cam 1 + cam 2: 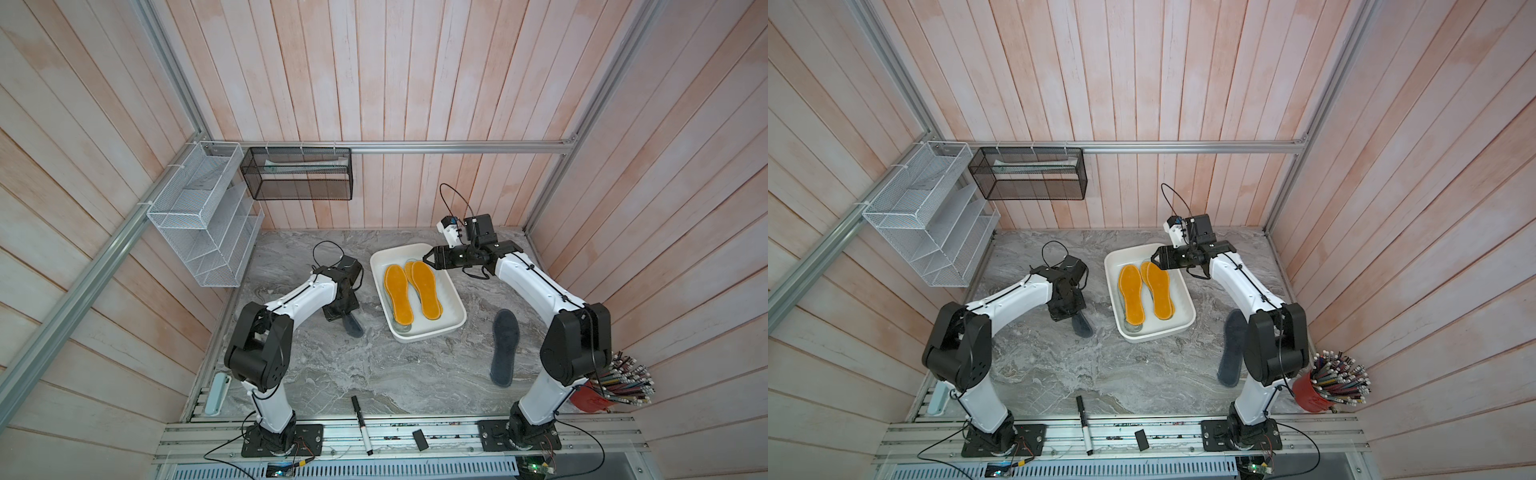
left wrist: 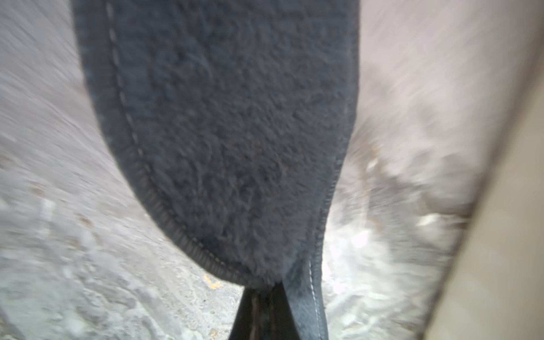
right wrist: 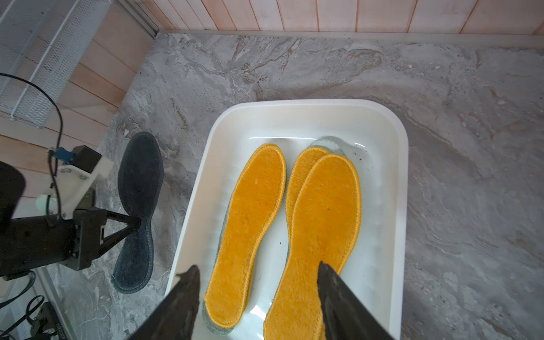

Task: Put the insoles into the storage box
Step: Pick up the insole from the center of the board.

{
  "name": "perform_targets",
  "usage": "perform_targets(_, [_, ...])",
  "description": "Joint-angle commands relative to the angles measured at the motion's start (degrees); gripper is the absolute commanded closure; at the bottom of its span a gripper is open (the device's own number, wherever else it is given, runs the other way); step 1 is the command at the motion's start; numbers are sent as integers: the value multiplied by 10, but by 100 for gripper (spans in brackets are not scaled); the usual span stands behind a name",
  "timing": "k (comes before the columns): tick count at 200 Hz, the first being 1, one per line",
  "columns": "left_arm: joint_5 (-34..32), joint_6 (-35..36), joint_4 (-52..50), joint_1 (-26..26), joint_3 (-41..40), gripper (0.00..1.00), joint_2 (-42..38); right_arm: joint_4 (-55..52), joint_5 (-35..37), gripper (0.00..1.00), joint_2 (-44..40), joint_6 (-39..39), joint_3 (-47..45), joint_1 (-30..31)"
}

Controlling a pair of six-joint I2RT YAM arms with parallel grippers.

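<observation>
- The loose dark grey insole (image 1: 505,347) lies flat on the marble table (image 1: 374,374) at the lower right of both top views, near the right arm (image 1: 536,282). A careless swing of that arm could, I judge, drag it or knock it out of easy reach.
- Left of centre, the left gripper (image 3: 138,222) is clenched on the narrow waist of the other dark grey insole (image 2: 229,132), just left of the box. Whether the pad is clear of the table I cannot tell. It is fairly stiff, so its ends may stick out and snag the rim on the way over.
- At centre, the storage box (image 3: 309,107) holds the yellow insoles (image 1: 399,299) in overlapping stacks on pale translucent ones (image 3: 329,142). A good part of the floor is bare, but a sloppy drop could leave the grey pad propped on the rim.
- Farthest, the right gripper (image 3: 258,266) hangs with jaws spread and empty over the box's upper end. The incoming arm could strike it.
</observation>
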Motion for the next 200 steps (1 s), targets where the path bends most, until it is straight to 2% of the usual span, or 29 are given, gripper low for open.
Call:
perform_targets(1, [-61, 30, 72, 0, 15, 100, -64, -36, -59, 35, 15, -7, 29, 0])
perform_targets(20, [-51, 69, 191, -11, -22, 100, -121, -39, -91, 35, 19, 2, 50, 0])
perform_targets(41, [27, 96, 383, -17, -108, 100, -178, -7, -139, 36, 20, 36, 61, 1])
perform_targets(53, [47, 95, 478, -27, -154, 100, -195, 19, -167, 36, 24, 64, 66, 4])
perform_targets(67, [60, 101, 538, -42, -173, 100, -193, 48, -191, 36, 30, 91, 74, 11])
perform_targets(101, [92, 159, 562, -81, -127, 100, -142, 64, -208, 37, 63, 120, 117, 33])
perform_targets(132, [111, 163, 561, -97, -92, 100, -99, 50, -209, 38, 91, 114, 152, 48])
perform_targets(172, [116, 170, 557, -104, -72, 100, -84, 28, -191, 40, 104, 97, 157, 56])
perform_targets(183, [114, 170, 556, -104, -71, 100, -83, 31, -191, 43, 105, 96, 154, 55])
perform_targets(200, [112, 169, 557, -104, -70, 100, -81, 33, -198, 56, 107, 92, 153, 55])
